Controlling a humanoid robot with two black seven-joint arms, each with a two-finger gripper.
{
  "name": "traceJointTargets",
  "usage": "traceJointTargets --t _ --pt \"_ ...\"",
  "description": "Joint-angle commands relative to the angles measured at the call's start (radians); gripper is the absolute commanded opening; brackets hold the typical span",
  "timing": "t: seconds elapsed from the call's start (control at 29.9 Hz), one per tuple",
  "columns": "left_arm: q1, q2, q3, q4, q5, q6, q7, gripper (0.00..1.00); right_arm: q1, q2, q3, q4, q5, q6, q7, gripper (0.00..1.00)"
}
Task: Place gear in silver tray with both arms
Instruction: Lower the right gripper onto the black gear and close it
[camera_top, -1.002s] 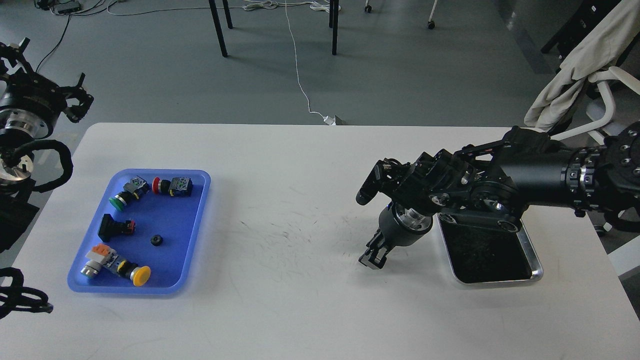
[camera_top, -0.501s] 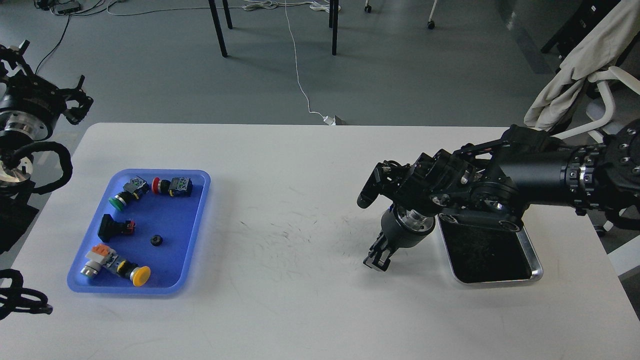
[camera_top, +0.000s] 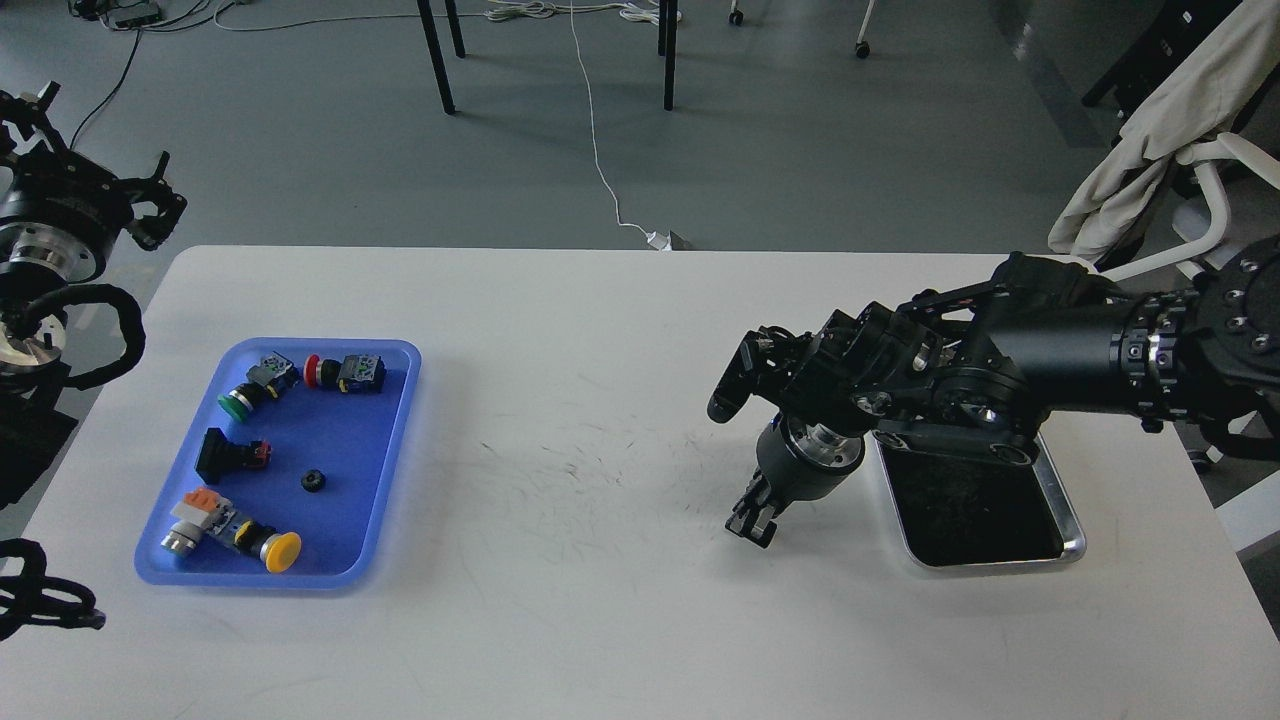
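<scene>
The gear (camera_top: 312, 480) is a small black toothed ring lying in the blue plastic tray (camera_top: 395, 450) at the left of the table. The silver tray (camera_top: 1070, 520) sits at the right, its far part covered by my right arm. My right gripper (camera_top: 752, 522) points down at the table just left of the silver tray, with nothing seen in it; its dark fingers cannot be told apart. My left gripper (camera_top: 152, 205) hangs beyond the table's far left corner, its fingers apart and empty, well away from the gear.
The blue tray also holds several push-button switches: green (camera_top: 240, 398), red (camera_top: 340, 372), yellow (camera_top: 268, 545) and a black one (camera_top: 228, 455). A white chair with cloth (camera_top: 1150, 150) stands at the far right. Table legs and cables lie on the floor behind.
My right gripper has turned at the wrist and shifted slightly right and lower, looking narrower than before. The left arm and the gear have barely moved.
</scene>
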Motion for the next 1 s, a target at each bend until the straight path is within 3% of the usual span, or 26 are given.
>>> traceJointTargets --t 0.0,0.33,0.47,0.53,0.74,0.97 --pt "0.000 0.000 0.000 0.000 0.000 0.000 0.000 0.99 0.010 0.000 0.001 0.005 0.001 0.000 0.000 0.20" --pt "0.000 0.000 -0.002 0.000 0.000 0.000 0.000 0.99 0.036 -0.002 0.000 0.018 0.001 0.000 0.025 0.17" --pt "0.000 0.000 0.000 0.001 0.000 0.000 0.000 0.99 0.038 -0.003 0.000 0.017 0.002 0.000 0.025 0.25" --pt "0.000 0.000 0.000 0.001 0.000 0.000 0.000 0.99 0.041 -0.006 0.000 0.014 0.004 0.000 0.025 0.35" --pt "0.000 0.000 0.000 0.001 0.000 0.000 0.000 0.99 0.045 -0.009 -0.005 0.017 0.008 0.000 0.025 0.44" --pt "0.000 0.001 0.000 0.001 0.000 0.000 0.000 0.99 0.061 -0.008 -0.006 0.025 0.017 0.000 0.025 0.45"
